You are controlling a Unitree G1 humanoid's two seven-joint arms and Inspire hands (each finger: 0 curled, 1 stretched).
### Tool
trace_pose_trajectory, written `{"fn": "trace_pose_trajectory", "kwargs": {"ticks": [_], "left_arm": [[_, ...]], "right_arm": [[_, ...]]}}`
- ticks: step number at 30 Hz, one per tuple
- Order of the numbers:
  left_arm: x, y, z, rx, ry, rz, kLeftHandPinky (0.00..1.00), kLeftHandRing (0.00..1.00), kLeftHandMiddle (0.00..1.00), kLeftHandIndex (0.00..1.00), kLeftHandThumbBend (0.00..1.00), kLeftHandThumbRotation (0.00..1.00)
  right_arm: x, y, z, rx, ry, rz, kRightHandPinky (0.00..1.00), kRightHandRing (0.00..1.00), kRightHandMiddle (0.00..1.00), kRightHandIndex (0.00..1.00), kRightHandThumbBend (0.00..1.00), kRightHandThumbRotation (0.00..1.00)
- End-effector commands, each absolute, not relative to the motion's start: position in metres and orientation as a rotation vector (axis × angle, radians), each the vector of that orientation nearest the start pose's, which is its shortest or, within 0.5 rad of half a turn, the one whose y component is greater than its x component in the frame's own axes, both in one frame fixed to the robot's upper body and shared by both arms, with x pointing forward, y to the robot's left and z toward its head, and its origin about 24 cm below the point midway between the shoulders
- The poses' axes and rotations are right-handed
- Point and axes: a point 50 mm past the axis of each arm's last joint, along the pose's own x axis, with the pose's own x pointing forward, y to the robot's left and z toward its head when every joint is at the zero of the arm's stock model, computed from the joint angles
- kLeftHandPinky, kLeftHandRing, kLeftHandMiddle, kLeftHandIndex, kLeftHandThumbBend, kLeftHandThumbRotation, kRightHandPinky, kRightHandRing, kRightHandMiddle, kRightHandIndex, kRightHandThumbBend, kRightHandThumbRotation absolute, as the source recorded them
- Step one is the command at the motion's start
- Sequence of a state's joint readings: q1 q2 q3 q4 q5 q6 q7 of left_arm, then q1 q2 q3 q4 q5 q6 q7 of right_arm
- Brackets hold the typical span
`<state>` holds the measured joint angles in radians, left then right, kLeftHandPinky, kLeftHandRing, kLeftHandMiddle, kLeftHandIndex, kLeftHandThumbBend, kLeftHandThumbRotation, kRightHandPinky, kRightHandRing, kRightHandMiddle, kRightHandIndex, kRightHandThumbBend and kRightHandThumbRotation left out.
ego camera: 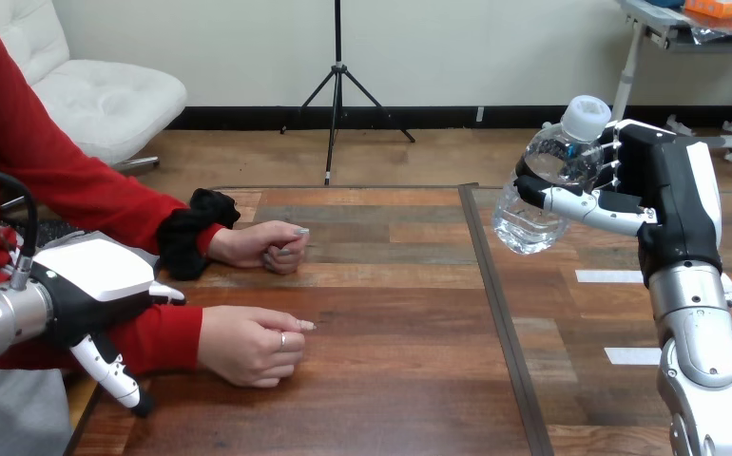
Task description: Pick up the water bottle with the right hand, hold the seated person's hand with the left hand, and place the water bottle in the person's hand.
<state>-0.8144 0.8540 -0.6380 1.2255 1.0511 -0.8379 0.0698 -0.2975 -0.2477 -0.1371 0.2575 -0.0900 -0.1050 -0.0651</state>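
The right hand [671,190] has its fingers wrapped round the water bottle [533,223], high above the table [391,294]. The bottle leans a little, cap up. So the pick-up looks done.

The left hand [96,285] is loose and holds nothing. It sits by the red sleeve. The person's near hand [248,344] rests on the table just beside it, on the side toward the right hand.

I think the left hand should take that near hand now. Go slow and hold it softly, no squeezing. It is curled, palm down, so it may need turning up. Meanwhile the right hand should hold the bottle firmly, well apart from both of the person's hands.
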Motion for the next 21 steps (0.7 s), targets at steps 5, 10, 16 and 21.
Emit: {"fn": "trace_pose_trajectory", "kwargs": {"ticks": [5, 10, 16, 21], "left_arm": [[0.323, 0.298, 0.081, 1.816, 0.078, -0.854, 0.83, 0.89, 0.92, 0.95, 1.00, 0.65], [0.323, 0.297, 0.077, 1.801, 0.095, -0.840, 0.82, 0.89, 0.92, 0.94, 1.00, 0.65], [0.323, 0.295, 0.073, 1.796, 0.088, -0.811, 0.81, 0.88, 0.91, 0.93, 1.00, 0.63], [0.321, 0.293, 0.068, 1.776, 0.044, -0.777, 0.78, 0.85, 0.89, 0.91, 1.00, 0.59]], "right_arm": [[0.311, -0.224, 0.122, -0.317, -0.289, -0.201, 0.27, 0.33, 0.39, 0.42, 0.89, 0.00], [0.311, -0.224, 0.123, -0.314, -0.291, -0.201, 0.27, 0.33, 0.39, 0.41, 0.89, 0.00], [0.311, -0.223, 0.123, -0.320, -0.296, -0.201, 0.27, 0.33, 0.39, 0.41, 0.89, 0.00], [0.311, -0.222, 0.123, -0.311, -0.294, -0.202, 0.27, 0.32, 0.39, 0.41, 0.89, 0.00]]}}
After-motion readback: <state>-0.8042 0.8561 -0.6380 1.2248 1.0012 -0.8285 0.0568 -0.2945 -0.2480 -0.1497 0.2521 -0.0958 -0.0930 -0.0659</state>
